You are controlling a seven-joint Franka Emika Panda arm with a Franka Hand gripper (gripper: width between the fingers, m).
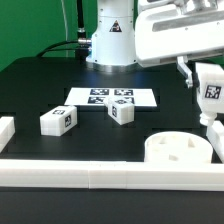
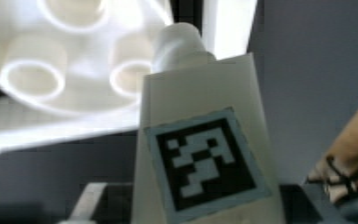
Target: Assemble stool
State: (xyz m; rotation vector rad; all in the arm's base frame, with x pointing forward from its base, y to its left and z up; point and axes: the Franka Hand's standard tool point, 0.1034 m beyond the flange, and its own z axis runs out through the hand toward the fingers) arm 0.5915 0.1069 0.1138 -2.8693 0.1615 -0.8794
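Early stage; none of the three legs fitted yet; pinching one leg (image 1: 213,95) in the gripper (image 1: 206,74) jaws, aloft just above the seat (image 1: 180,150), peg end aimed at its sockets; seat flat by the near rail (image 1: 100,178); loose beside the marker board (image 1: 112,97): two more legs (image 1: 58,120) (image 1: 122,112); left to do: insert this one, then fetch and fit both others.
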